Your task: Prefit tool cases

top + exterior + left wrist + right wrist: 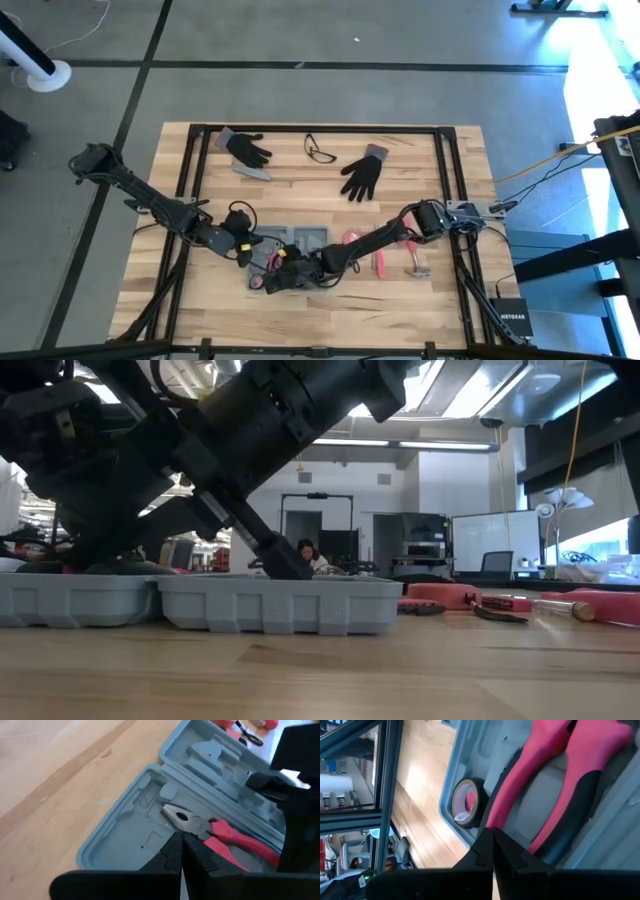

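Hovering over the tool case (150,815) — both end effectors (181,851) (492,851) pinched together, empty.

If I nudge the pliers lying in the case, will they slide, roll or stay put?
The pliers will probably stay put: they lie flat in the case, partly down in its moulded recesses. Rolling looks unlikely, since their two red handles spread wide. A push at one end may pivot them, or swing one handle about the joint.
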Action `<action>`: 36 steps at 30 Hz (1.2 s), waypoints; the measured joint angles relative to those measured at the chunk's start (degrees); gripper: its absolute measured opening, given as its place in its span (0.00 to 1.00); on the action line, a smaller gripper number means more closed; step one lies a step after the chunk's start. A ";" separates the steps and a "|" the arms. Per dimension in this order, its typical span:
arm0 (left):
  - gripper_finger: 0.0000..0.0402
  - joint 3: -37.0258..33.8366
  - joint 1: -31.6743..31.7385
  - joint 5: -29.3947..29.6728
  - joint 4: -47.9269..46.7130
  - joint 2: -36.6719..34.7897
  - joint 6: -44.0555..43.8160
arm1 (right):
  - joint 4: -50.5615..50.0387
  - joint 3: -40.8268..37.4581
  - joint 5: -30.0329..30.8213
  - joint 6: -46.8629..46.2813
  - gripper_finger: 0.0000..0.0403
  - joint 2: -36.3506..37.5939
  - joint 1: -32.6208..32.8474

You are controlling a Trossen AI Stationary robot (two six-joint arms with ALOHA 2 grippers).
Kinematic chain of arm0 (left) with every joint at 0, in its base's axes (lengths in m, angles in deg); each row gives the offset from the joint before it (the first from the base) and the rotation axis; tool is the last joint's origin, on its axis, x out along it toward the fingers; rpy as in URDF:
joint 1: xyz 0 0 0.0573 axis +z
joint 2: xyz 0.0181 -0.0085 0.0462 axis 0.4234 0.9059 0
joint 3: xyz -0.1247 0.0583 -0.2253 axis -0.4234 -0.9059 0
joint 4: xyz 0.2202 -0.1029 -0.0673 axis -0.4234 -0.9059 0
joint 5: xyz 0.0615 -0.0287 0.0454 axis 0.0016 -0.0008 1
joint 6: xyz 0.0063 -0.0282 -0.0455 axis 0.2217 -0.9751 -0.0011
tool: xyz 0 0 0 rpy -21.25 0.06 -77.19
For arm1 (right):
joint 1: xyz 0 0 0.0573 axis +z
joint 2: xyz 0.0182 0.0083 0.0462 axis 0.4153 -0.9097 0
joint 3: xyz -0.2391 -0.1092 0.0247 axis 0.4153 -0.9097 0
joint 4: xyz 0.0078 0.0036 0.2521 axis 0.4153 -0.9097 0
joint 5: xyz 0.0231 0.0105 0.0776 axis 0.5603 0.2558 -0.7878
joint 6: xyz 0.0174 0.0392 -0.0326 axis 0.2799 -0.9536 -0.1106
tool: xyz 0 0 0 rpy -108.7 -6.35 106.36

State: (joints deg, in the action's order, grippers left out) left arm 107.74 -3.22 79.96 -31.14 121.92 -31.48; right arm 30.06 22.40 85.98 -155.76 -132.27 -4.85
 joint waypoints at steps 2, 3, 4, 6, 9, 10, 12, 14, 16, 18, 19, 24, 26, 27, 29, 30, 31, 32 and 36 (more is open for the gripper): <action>0.00 0.00 0.15 0.06 0.26 -0.02 0.47 | -1.16 0.07 -1.00 0.67 0.00 0.00 -0.01; 0.00 0.00 0.15 0.03 0.19 -0.02 0.45 | -1.90 0.07 -1.16 1.00 0.00 0.00 -0.01; 0.00 0.00 0.09 -0.27 0.09 -0.04 0.28 | -2.27 0.04 -1.28 1.69 0.00 0.17 -0.15; 0.00 0.00 -0.38 -1.75 0.02 -0.36 0.35 | -3.85 -0.17 -1.56 4.45 0.00 1.73 -0.42; 0.00 0.06 -2.38 -2.73 -1.01 -0.44 0.51 | -9.67 1.05 -1.82 8.50 0.00 5.08 -0.77; 0.00 0.04 -3.03 -2.59 -1.36 -0.39 0.54 | -13.03 2.19 -1.70 10.19 0.00 6.34 -0.96; 0.00 0.04 -4.21 -1.61 -1.71 -0.09 0.08 | -20.90 5.27 -1.90 12.88 0.00 7.67 -0.99; 0.00 -0.40 -5.34 -0.66 -1.07 0.51 -0.38 | -27.68 7.92 -1.97 14.67 0.00 7.58 -0.65; 0.00 -1.74 -6.23 -0.65 2.76 1.97 -1.09 | -28.85 8.24 -1.44 15.68 0.00 7.08 -0.25; 0.00 -3.29 -7.44 -0.70 6.33 3.77 -2.96 | -27.94 8.24 -1.19 15.88 0.00 6.97 -0.07; 0.00 -3.70 -8.04 -0.73 8.23 4.99 -4.10 | -28.11 8.34 -1.31 16.10 0.00 7.14 0.00; 0.00 -3.72 -10.11 -0.71 11.05 9.19 -6.76 | -26.17 8.42 -2.95 17.30 0.00 5.76 0.05; 0.00 -3.70 -10.39 -0.62 12.95 10.66 -6.75 | -24.93 8.35 -3.54 17.08 0.00 4.07 0.28; 0.00 -3.66 -10.38 -0.53 13.96 11.60 -7.09 | -24.16 8.35 -4.37 16.46 0.00 3.45 0.56; 0.00 -3.59 -10.40 -0.22 15.75 13.15 -8.59 | -23.90 8.36 -5.49 15.99 0.00 2.03 0.70; 0.00 -3.52 -10.38 -0.20 16.64 13.78 -9.39 | -24.04 8.37 -6.09 15.75 0.00 1.60 0.78; 0.00 -3.52 -10.38 -0.13 17.33 14.43 -10.09 | -24.46 8.38 -5.99 15.64 0.00 1.48 0.90; 0.00 -3.52 -10.38 0.04 18.12 14.96 -10.73 | -25.09 8.40 -5.59 15.63 0.00 1.50 0.99; 0.00 -3.01 -10.41 0.13 19.13 16.19 -10.72 | -25.61 8.41 -4.76 15.91 0.00 1.53 0.57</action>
State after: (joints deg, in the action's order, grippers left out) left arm 104.73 -13.63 80.09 -12.01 138.11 -42.19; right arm 4.46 30.81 81.22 -139.85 -130.74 -4.28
